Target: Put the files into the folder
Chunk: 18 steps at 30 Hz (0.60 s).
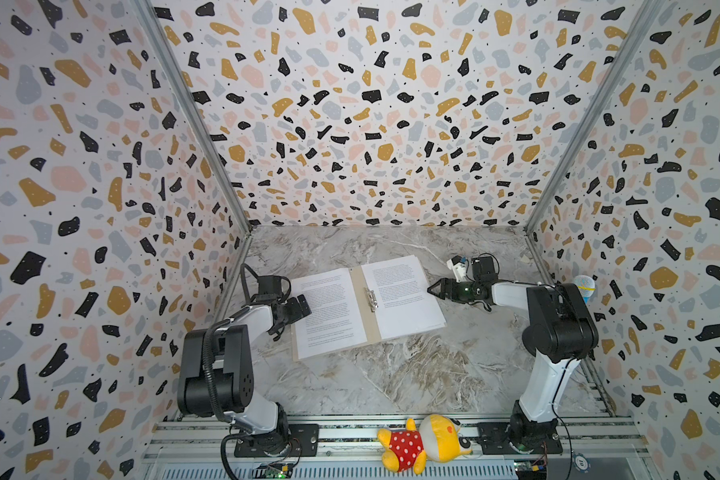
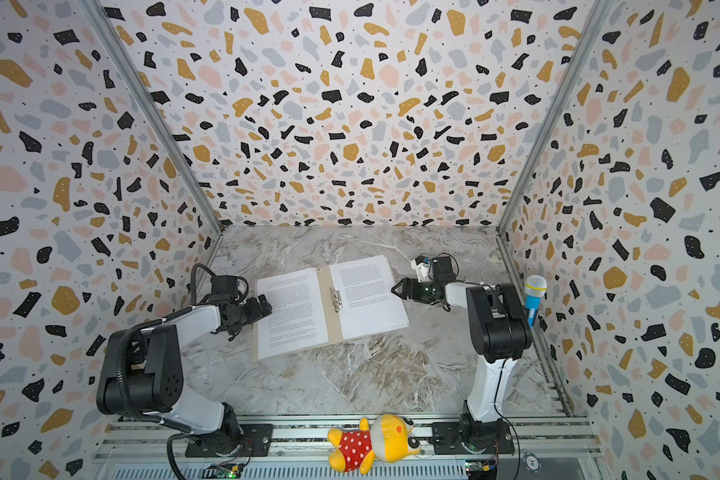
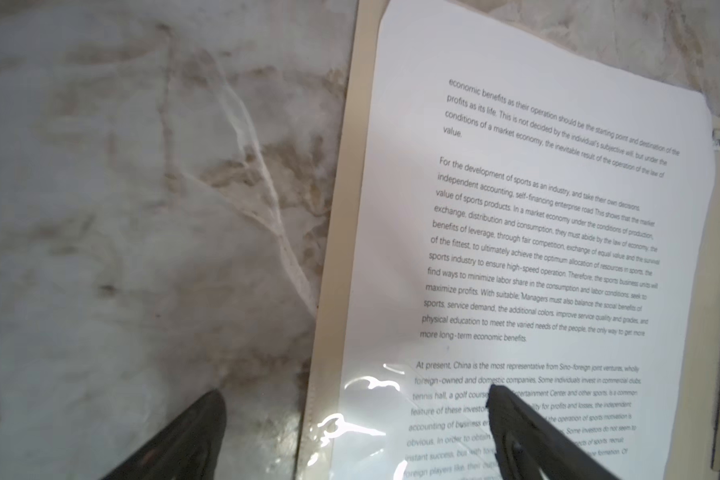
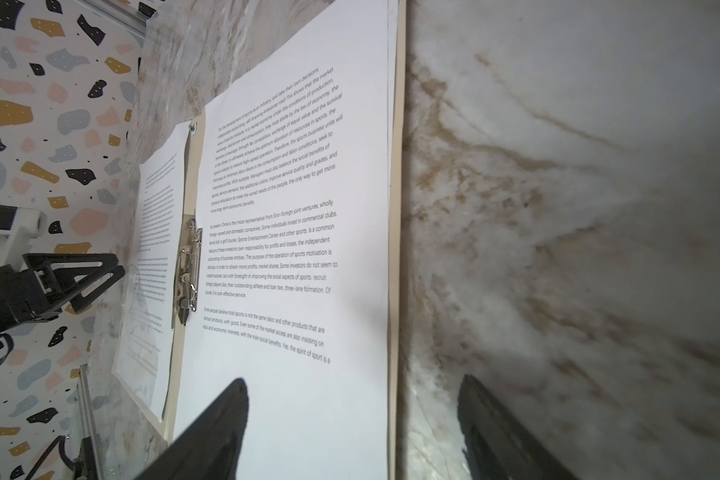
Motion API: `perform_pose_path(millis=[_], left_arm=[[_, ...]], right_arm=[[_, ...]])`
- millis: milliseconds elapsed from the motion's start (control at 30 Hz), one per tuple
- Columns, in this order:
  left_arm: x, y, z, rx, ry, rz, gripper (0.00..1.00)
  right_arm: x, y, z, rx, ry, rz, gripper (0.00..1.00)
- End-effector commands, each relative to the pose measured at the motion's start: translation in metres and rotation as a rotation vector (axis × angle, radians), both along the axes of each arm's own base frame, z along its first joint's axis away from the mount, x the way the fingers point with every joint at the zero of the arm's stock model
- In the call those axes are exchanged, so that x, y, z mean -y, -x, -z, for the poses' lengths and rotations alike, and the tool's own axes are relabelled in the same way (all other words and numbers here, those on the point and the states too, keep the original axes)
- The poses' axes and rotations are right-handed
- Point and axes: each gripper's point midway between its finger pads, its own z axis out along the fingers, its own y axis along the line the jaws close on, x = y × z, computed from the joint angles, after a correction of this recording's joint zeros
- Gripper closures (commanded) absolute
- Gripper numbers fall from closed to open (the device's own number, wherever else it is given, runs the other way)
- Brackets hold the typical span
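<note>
The white printed paper sheets [image 1: 329, 311] lie loose in the open tan cardboard folder [image 1: 360, 309] on the marble worktop [image 1: 391, 374], and the left end effector [image 3: 354, 392] and right end effector [image 4: 354, 380], both open and empty at its edges, might drag sheets out.

The folder [image 1: 371, 330] lies open on the table [image 1: 412, 374], slightly behind centre. One sheet [image 1: 329, 311] rests on its left flap, further sheets [image 1: 400, 291] on its right flap, the clip [image 1: 371, 298] on the spine between them. A plush toy [image 1: 422, 442] lies on the rail [image 1: 350, 432] before the table.
</note>
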Motion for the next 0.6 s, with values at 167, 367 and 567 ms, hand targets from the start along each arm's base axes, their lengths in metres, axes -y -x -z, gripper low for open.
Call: perform_pose_path(millis=[167,367,567], left_arm=[[0.018,0.011,0.019,-0.038,0.090,0.067,0.00],[0.043,0.015,0.022,-0.060,0.195,0.150,0.01],[0.057,0.023,0.020,-0.051,0.277,0.164,0.00]], right_arm=[[0.003,0.036,0.026,-0.178,0.012,0.012,0.21],[-0.002,0.043,0.028,-0.220,-0.017,0.001,0.28],[-0.005,0.050,0.033,-0.253,-0.017,-0.008,0.32]])
